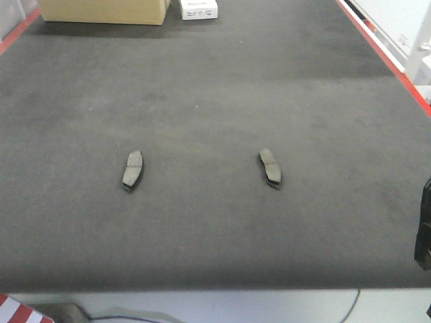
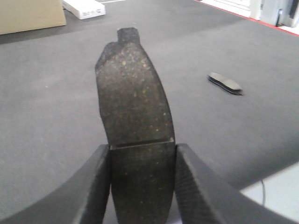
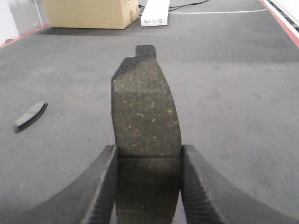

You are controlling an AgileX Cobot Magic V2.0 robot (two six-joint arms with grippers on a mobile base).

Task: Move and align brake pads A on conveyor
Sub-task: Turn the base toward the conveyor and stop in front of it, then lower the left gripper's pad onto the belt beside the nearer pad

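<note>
My left gripper (image 2: 142, 186) is clamped on one brake pad (image 2: 133, 107). The pad sits between both fingers (image 2: 96, 186) at its groove, and its long end projects forward above the conveyor (image 2: 46, 107).

My right gripper (image 3: 148, 186) is clamped on a second brake pad (image 3: 145, 107) in the same manner: fingers (image 3: 198, 186) against both long edges, friction face up, tabbed end pointing away.

Two further pads lie flat on the conveyor (image 1: 215, 81) in the front view:
- Left pad (image 1: 133, 169): near the belt's middle depth, long axis running roughly front to back, tilted slightly.
- Right pad (image 1: 271, 167): at about the same depth, well apart from the left pad, tilted the opposite way.

Each wrist view shows one of these lying pads off to the side (image 2: 225, 83) (image 3: 30, 115).

A cardboard box (image 1: 102, 11) and a white box (image 1: 199, 9) stand at the belt's far end. The red edge (image 1: 384, 57) borders the right side.
</note>
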